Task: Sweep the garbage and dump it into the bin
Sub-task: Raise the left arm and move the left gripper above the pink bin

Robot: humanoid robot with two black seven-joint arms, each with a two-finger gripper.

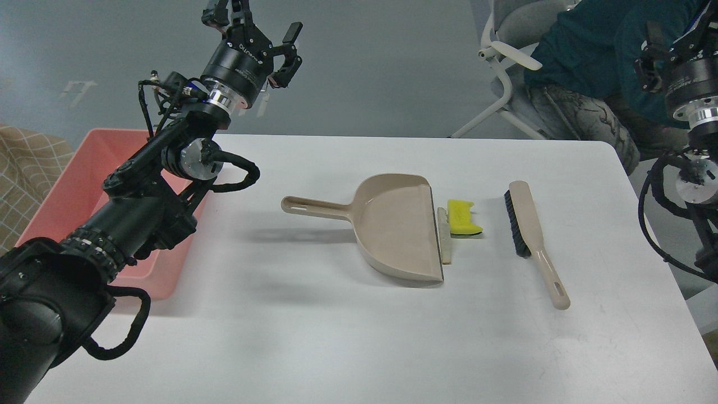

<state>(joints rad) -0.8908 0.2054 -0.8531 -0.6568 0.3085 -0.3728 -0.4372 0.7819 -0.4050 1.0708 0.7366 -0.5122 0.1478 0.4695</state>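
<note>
The garbage lies mid-table: a bright yellow sponge piece (464, 217) and a thin pale beige strip (444, 235), right against the open lip of the beige dustpan (392, 230). The beige brush (530, 235) with black bristles lies just right of them. The salmon-pink bin (56, 202) stands at the table's left edge, partly behind my left arm. My left gripper (255, 25) is open and empty, raised high above the table's far left. My right gripper (673, 39) is raised at the far right edge, its fingers cut off by the frame.
A person in a teal top (589, 45) sits on a white office chair (505, 53) behind the table's far right. A beige chequered cloth (22, 163) lies left of the bin. The white table's right edge (662, 247) is near the brush.
</note>
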